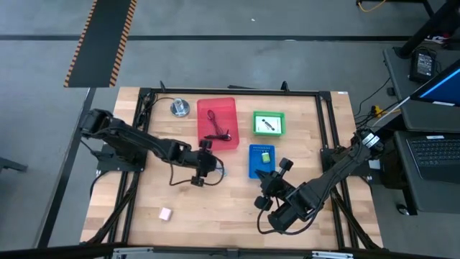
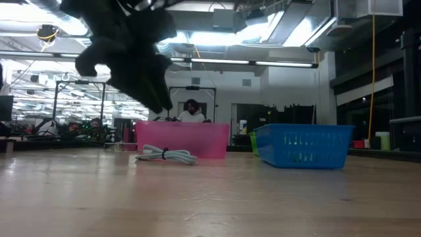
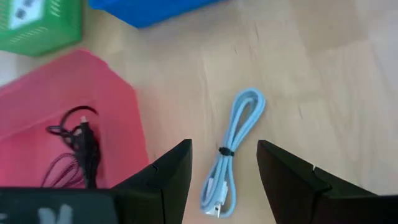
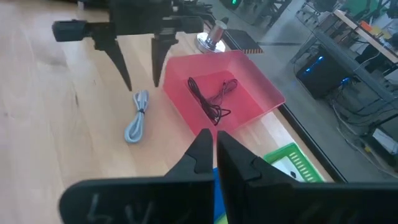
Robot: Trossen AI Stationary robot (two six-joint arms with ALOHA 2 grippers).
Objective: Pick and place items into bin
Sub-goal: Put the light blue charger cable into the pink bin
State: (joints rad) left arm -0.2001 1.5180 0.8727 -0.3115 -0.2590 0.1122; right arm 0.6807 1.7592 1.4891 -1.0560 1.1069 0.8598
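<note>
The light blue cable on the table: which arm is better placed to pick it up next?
Left. The left gripper hangs right over the light blue cable, fingers open on either side of it, next to the red bin. The right gripper is shut and farther off, near the blue bin.

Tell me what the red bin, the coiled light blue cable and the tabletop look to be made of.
Red bin: likely thin plastic, smooth and slightly translucent; the wood shows faintly through its wall.
Light blue cable: apparently rubbery or plastic sheathing, matte, bundled with a dark tie and ending in a silvery plug.
Tabletop: wood, or wood-look laminate, with pale grain lines and a low sheen.
</note>
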